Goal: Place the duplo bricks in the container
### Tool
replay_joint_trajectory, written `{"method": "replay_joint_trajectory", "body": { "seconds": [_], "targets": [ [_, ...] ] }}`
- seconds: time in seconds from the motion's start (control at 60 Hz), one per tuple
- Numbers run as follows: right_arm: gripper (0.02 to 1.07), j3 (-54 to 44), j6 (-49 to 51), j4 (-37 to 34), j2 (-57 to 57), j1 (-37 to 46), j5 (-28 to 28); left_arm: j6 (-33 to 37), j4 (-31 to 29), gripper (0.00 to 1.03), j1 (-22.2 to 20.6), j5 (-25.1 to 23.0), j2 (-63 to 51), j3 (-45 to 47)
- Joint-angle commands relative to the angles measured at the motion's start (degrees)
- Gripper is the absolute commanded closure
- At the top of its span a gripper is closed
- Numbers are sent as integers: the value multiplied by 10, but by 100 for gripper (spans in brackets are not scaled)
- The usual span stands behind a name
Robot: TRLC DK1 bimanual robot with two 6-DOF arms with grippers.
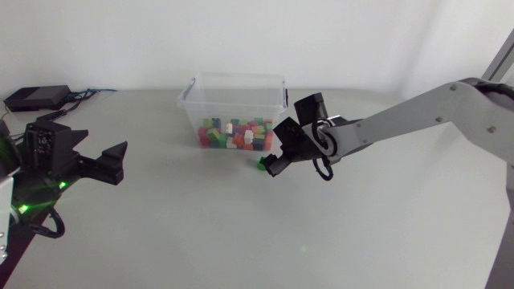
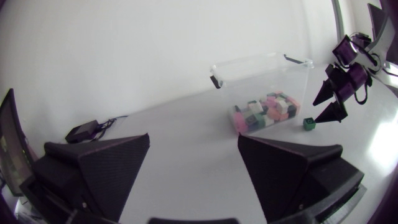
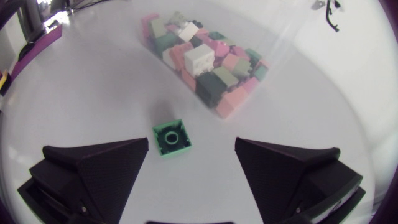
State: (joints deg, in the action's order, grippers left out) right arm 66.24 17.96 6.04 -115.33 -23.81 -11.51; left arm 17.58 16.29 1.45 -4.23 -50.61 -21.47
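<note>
Head view: the right arm (image 1: 418, 112) enters from the right edge. Its right gripper (image 1: 275, 152) hangs open just right of centre, over a single green duplo brick (image 1: 263, 163) that lies with its hollow underside showing on the white surface (image 1: 241, 233), just beside the clear container (image 1: 189, 104). The container, at upper centre, holds many coloured bricks (image 1: 233, 135). In the right wrist view the brick lies between the spread fingers, touching neither. The left gripper (image 1: 104, 152), at mid-left, is open and empty.

A single brick (image 3: 171, 137) lay on the counter (image 1: 209, 225) just before the container (image 1: 237, 78); more bricks (image 1: 235, 134) lay heaped inside it.
</note>
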Motion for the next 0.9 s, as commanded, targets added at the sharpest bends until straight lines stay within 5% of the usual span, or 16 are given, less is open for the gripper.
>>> {"method": "replay_joint_trajectory", "body": {
  "seconds": [0.0,0.617,0.7,0.883],
  "targets": [
    [7,-15,29,7,-26,9,-16,-13,13,5,6,-4,5,18],
    [14,28,68,-2,-74,-3,-28,-16,35,5,6,-4,-3,33],
    [23,28,69,-2,-74,-7,-28,-15,38,5,6,-4,-3,35],
    [67,15,71,18,-73,-8,-29,-16,41,5,6,-4,0,41]
  ]
}}
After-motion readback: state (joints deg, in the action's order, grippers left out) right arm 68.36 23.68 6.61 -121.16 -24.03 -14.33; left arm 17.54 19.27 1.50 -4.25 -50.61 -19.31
